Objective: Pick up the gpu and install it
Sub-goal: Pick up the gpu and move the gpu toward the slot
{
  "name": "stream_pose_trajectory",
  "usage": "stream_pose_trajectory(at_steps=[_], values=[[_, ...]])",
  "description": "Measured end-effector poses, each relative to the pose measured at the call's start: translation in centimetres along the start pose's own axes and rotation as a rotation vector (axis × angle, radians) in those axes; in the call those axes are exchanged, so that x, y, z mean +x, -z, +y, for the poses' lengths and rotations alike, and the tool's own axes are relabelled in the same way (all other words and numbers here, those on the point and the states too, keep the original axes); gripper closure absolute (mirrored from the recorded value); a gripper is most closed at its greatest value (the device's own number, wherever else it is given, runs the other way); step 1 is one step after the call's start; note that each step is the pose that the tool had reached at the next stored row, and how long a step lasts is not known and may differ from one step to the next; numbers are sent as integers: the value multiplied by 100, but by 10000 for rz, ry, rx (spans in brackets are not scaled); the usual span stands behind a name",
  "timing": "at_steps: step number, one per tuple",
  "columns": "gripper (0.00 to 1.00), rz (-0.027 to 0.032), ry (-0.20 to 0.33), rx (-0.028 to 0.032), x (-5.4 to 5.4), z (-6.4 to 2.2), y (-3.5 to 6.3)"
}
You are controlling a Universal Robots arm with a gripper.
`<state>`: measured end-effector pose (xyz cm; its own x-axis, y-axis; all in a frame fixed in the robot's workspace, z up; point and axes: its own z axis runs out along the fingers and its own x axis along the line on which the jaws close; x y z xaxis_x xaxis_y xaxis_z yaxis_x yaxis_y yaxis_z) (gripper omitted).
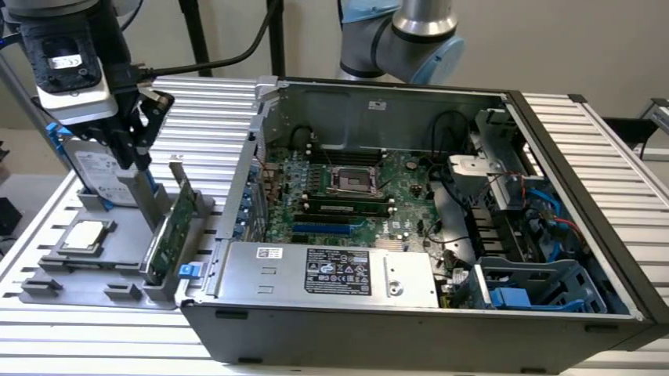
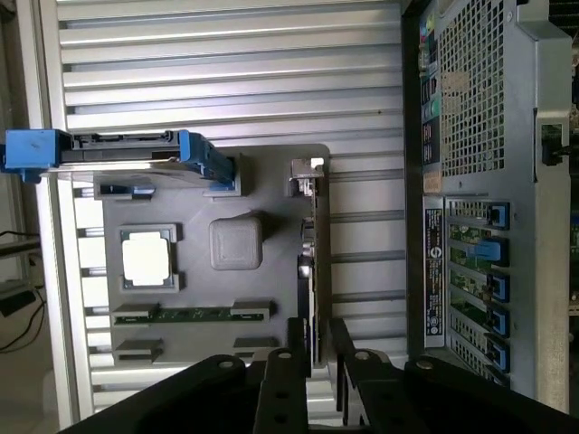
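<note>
The gpu [image 1: 168,231] stands on its long edge in a slot of the grey holder tray [image 1: 63,282], at the exterior view's left beside the open computer case [image 1: 585,172]. It is a green card with a silver end bracket. My gripper [image 1: 136,145] hangs above the tray, over the near half of the card. In the wrist view the gpu [image 2: 314,244] runs as a thin strip straight toward my gripper [image 2: 317,342]. The two black fingers [image 2: 294,348] stand apart on either side of the card's line. The gripper is open and holds nothing.
On the tray [image 2: 271,199] are a hard drive [image 1: 99,172] with blue rails, a square CPU chip [image 1: 84,235] and a memory stick [image 2: 190,314]. Inside the case lie the motherboard [image 1: 345,188] and its blue slots [image 1: 319,229]. A second robot arm [image 1: 408,35] stands behind the case.
</note>
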<state>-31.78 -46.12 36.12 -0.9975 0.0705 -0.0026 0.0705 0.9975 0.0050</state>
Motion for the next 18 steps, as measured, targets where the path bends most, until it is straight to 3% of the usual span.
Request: stream_pose_trajectory(at_steps=[3, 5, 6, 18], values=[[58, -22, 2, -1, 12, -2, -13], [58, -25, 0, 21, 19, -2, -26], [52, -41, 0, 30, 28, -2, -41], [52, -203, 1, 20, 77, -8, -259]])
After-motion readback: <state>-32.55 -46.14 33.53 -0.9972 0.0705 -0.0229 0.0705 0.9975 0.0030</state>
